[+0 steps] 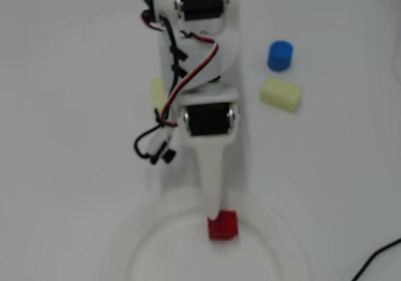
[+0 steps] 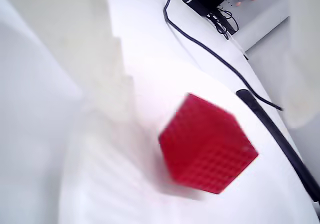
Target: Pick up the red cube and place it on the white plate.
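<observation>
Ribbing covered the faces of the small bright red plastic cube [image 1: 223,225], a fine grid that the wrist view [image 2: 207,146] showed through some blur. It sat over the inner part of the large round white plate [image 1: 135,231], whose wide rim carried shallow ridges. The white two-finger gripper [image 1: 215,213] tapered to a narrow tip that met the cube's top edge in the overhead view. Whether its fingers clamped the cube or stood apart could not be told. A blue ribbed cylinder [image 1: 280,56] and a pale yellow rectangular block [image 1: 281,94] lay well apart from the plate.
</observation>
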Robot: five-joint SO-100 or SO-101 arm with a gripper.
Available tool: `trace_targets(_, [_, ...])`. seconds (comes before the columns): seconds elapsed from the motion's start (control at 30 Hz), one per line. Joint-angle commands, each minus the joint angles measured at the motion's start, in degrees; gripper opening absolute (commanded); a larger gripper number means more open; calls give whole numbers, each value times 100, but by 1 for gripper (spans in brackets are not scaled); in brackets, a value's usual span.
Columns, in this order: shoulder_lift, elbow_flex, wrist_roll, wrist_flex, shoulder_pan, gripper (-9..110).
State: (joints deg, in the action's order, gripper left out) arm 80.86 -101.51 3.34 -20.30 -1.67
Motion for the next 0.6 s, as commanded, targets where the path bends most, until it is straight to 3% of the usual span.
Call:
trace_targets(0.0, [562,255,-26,-659,-97,33])
trace_targets(0.37, [3190,-185,-18,-3366,-53,45])
trace_targets(0.57, [5651,-1881,-264,-4034,0,47])
